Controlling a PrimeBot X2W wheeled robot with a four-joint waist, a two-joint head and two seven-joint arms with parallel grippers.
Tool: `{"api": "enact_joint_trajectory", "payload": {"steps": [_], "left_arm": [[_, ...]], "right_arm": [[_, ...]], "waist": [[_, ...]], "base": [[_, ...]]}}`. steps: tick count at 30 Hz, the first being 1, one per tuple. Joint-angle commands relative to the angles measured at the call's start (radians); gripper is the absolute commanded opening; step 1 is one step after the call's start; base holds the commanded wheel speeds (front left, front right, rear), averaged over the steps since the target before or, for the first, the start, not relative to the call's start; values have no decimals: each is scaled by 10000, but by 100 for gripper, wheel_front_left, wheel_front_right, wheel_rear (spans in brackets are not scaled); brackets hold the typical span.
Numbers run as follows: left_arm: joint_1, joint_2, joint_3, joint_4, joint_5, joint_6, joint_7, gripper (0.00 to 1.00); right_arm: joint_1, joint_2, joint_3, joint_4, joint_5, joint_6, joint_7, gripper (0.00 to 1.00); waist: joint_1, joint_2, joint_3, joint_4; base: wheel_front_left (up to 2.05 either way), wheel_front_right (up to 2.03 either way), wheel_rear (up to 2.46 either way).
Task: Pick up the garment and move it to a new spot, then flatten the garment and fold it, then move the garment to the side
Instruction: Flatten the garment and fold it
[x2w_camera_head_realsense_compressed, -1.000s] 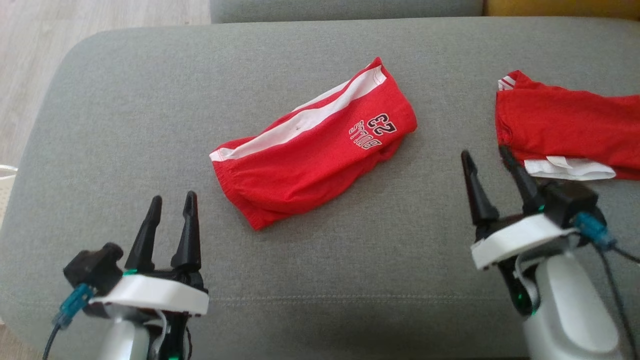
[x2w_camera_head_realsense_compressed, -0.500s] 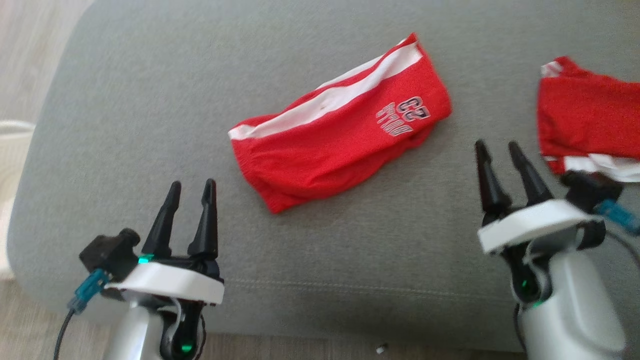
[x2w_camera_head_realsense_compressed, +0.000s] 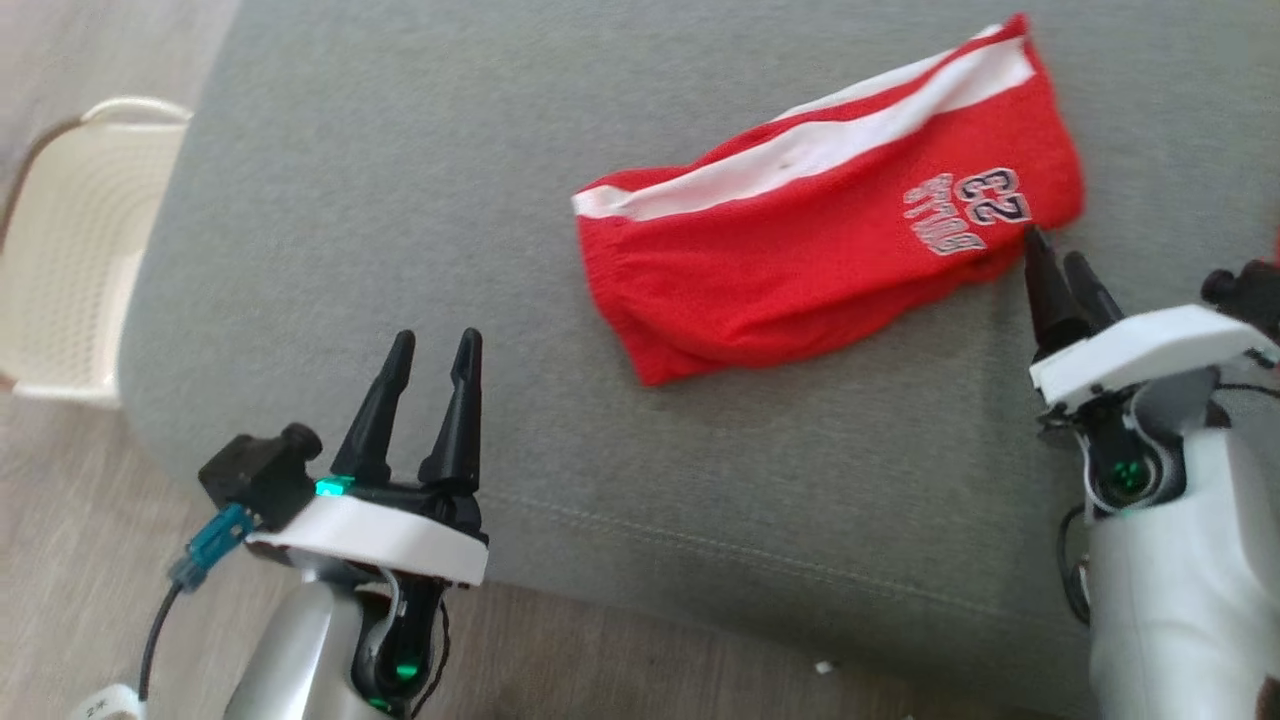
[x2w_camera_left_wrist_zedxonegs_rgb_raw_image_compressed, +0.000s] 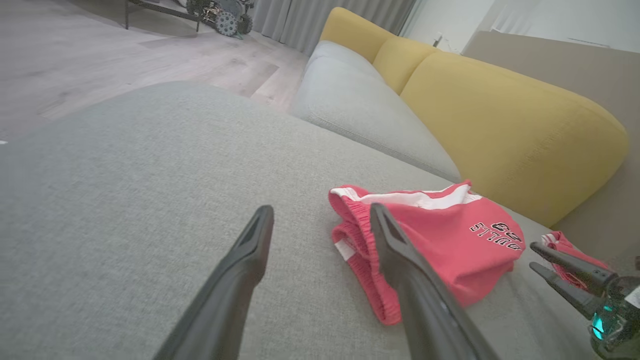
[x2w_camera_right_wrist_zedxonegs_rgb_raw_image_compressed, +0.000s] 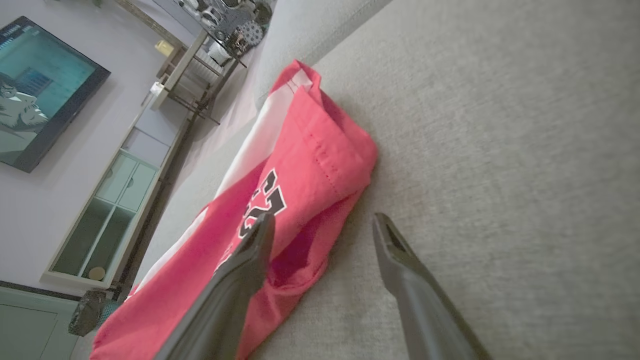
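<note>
The right tool (x2w_camera_head_realsense_compressed: 1051, 246) has drawn up to the printed end of the red shorts (x2w_camera_head_realsense_compressed: 800, 250); it and the left tool (x2w_camera_head_realsense_compressed: 436, 337) gape empty.

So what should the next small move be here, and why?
Probably ease the right gripper a little forward onto the red shorts and close on the hem corner by the 23 print. Its jaws stand open, tips at that edge, nothing held; the left gripper, also open, hovers well apart from the waistband end.

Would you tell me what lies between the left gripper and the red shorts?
Only bare grey cushion: in the head view, nothing lies on the stretch from the left gripper to the shorts.
</note>
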Motion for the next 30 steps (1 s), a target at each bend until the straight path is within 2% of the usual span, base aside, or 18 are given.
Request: {"api": "enact_joint_trajectory", "payload": {"steps": [1, 10, 20, 21, 22, 23, 30], "left_arm": [[-359, 61, 278, -291, -77, -56, -122, 100], [-573, 61, 358, -494, -286, -53, -122, 100], [-654, 61, 323, -600, -367, -57, -122, 100], [-641, 61, 321, -594, -364, -57, -122, 100], [-627, 61, 319, -588, -360, -58, -122, 100], [-613, 61, 319, -583, -353, -58, -122, 100], [-493, 61, 439, -503, -226, -59, -122, 100]], "right_arm": [[-430, 145, 83, -112, 28, 63, 98, 100], [-1653, 146, -1123, 1914, -528, 63, 597, 100], [-2946, 146, -1302, 3641, -1044, 63, 868, 100], [-3020, 146, -1280, 3763, -1052, 63, 843, 81], [-3085, 146, -1246, 3863, -1064, 63, 796, 25], [-3132, 146, -1206, 3927, -1098, 63, 691, 0], [-3087, 146, -850, 4039, -802, 63, -358, 0]], "waist": [[0, 0, 173, 298], [0, 0, 320, 784], [0, 0, 389, 1080], [0, 0, 379, 1087], [0, 0, 365, 1091], [0, 0, 347, 1089], [0, 0, 73, 842]], "base": [[0, 0, 0], [0, 0, 0], [0, 0, 0], [0, 0, 0], [0, 0, 0], [0, 0, 0], [0, 0, 0]]}}
